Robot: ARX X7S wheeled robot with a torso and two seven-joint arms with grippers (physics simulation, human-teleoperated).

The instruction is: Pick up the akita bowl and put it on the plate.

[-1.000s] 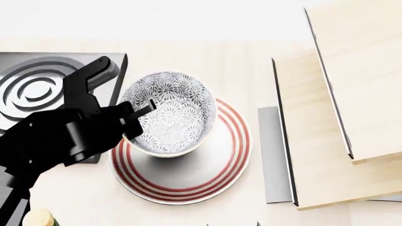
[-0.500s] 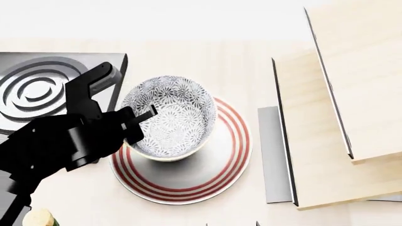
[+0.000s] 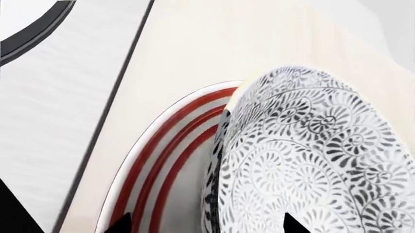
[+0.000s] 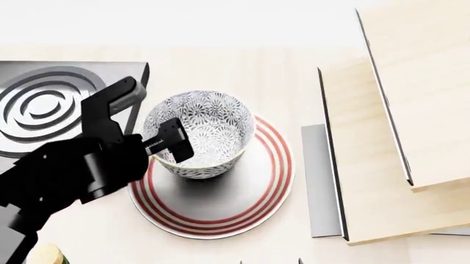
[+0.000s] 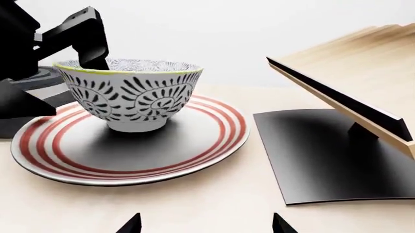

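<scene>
At far left of the head view, on the pale bench: dark grey square burner with concentric rings. Just right of it, left hand, black, straddling the near-left rim of the akita bowl, one finger inside the bowl, the other outside and mostly hidden by the arm; whether pressed tight to the wall or just slack, cannot tell. Bowl upright, standing on the plate (foot flat on the white centre in the right wrist view, toward the plate's far-left part rather than dead middle). Three red rings showing mainly right of and below the bowl. Further right, apart from the plate, a flat grey base carrying slanted light-wood panels. From the right wrist view, right hand low over the bench, near the plate but apart from it, its two dark fingertips spread wide with nothing between.
</scene>
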